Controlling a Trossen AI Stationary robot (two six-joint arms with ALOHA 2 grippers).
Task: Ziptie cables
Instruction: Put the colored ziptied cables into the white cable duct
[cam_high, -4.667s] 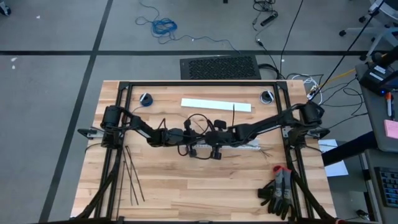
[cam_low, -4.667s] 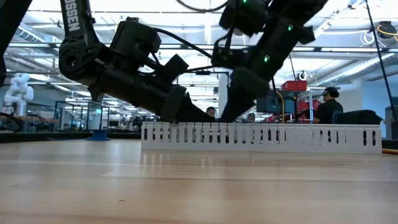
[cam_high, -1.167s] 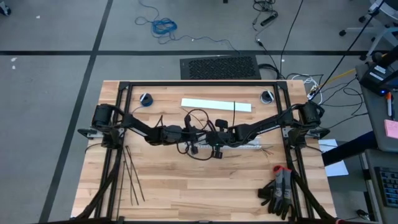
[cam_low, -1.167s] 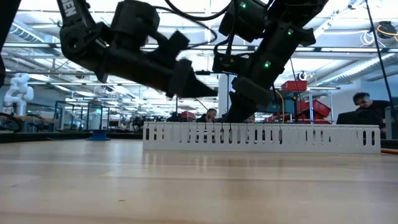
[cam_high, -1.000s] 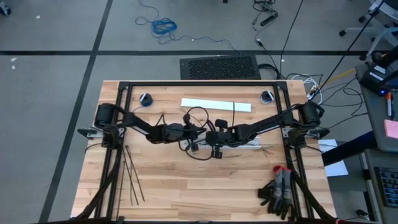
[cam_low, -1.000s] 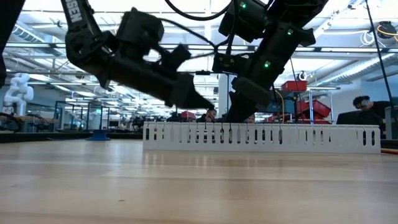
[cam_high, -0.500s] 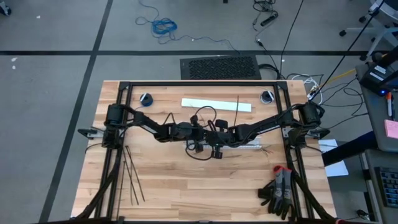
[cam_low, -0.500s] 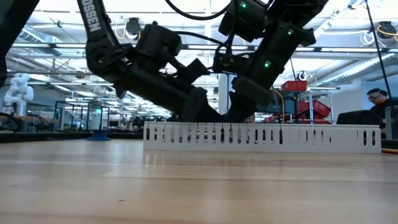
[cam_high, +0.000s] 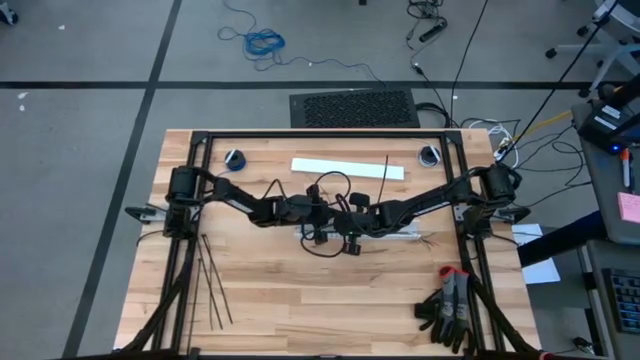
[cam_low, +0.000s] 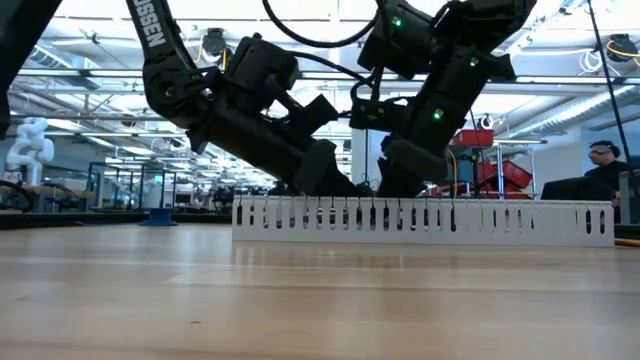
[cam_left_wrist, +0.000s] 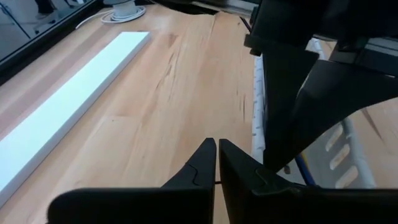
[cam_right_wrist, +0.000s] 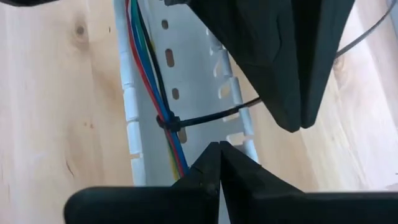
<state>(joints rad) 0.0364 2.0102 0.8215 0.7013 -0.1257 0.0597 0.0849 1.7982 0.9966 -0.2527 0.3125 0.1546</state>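
The cables (cam_right_wrist: 144, 74) are red, blue, green, yellow and dark wires lying along the floor of a white slotted duct (cam_right_wrist: 186, 68). A black ziptie is looped round them, its head (cam_right_wrist: 171, 122) on the bundle and its tail (cam_right_wrist: 214, 114) running out over the duct's wall. In the high view the tail's free end (cam_high: 385, 175) points toward the far edge. My left gripper (cam_left_wrist: 216, 148) is shut on that tail next to the duct. My right gripper (cam_right_wrist: 219, 148) is shut, its tips over the duct near the ziptie's head. Spare zipties (cam_high: 211, 285) lie flat near the left edge. My left gripper pinches the ziptie's tail (cam_right_wrist: 252, 103) between its two fingers (cam_right_wrist: 292, 93), a short way out from the head. It comes slanting down from the table's left, with the fingers across the strip. The tail runs nearly straight from the head to the fingers and passes on beyond them (cam_right_wrist: 367, 31). Whether my right gripper touches the duct or the cables, I cannot tell.
A flat white strip (cam_high: 348, 168) lies toward the far edge, with two small round fittings (cam_high: 234, 158) (cam_high: 430, 155) near the far corners. Black and red gloves (cam_high: 448, 305) sit at the near right corner. People sit in the room behind (cam_low: 600, 175).
My left gripper has come down from above the duct and moved toward the table's right, ending low beside the duct close to my right gripper. The ziptie's free end has tipped a little toward the right. My right arm has shifted slightly.
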